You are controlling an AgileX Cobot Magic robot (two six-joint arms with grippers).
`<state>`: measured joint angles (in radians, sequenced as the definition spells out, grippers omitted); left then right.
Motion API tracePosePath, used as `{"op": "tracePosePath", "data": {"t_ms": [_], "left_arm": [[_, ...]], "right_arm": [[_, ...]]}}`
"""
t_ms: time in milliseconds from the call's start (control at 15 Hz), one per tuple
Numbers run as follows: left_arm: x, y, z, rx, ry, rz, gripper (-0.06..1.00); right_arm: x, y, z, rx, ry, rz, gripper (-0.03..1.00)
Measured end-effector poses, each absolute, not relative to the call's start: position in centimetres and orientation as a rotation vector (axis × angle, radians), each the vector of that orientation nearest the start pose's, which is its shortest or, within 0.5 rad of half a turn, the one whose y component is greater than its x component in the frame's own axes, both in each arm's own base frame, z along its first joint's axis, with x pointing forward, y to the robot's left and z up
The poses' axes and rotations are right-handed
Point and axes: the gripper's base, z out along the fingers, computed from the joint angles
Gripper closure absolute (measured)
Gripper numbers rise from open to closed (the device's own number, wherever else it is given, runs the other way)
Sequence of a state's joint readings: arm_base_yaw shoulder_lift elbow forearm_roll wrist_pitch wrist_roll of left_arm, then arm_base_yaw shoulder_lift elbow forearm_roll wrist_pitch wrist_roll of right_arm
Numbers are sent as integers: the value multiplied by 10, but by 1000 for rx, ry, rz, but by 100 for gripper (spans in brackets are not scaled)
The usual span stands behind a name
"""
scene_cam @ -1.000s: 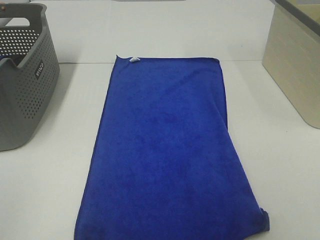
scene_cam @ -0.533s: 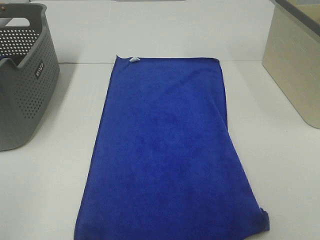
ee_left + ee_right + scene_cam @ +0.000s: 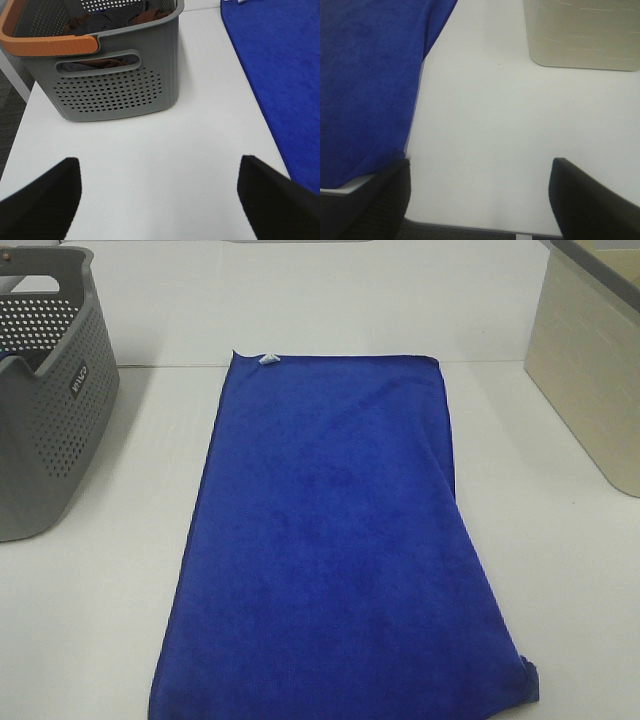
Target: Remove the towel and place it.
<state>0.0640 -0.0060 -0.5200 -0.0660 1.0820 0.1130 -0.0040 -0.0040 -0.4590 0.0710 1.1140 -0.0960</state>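
The towel [image 3: 335,540] is lying flat on the surface [image 3: 560,540], between two baskets. Both the left pincer [image 3: 157,192] and right pincer [image 3: 480,192] are spread wide, holding nothing.

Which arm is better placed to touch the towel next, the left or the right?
Probably the right. The right gripper is open with one finger toward the towel edge, still high above the table; the left gripper, also open, hangs over bare table.
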Motion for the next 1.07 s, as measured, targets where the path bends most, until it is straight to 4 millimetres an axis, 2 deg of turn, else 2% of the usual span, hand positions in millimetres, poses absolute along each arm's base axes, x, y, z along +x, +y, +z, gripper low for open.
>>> {"op": "tracePosePath", "data": {"t_ms": [133, 267, 400, 1067], "left_arm": [[-9, -6, 281, 55, 2037, 32, 14], [-9, -6, 281, 55, 2037, 26, 14], [-9, -6, 281, 55, 2037, 25, 14], [-9, -6, 281, 55, 2037, 25, 14]], "right_arm": [[-4, 6, 262, -101, 2130, 33, 22], [-4, 12, 263, -78, 2122, 140, 22], [-3, 14, 264, -76, 2108, 167, 22], [-3, 9, 263, -132, 2110, 57, 22]]}}
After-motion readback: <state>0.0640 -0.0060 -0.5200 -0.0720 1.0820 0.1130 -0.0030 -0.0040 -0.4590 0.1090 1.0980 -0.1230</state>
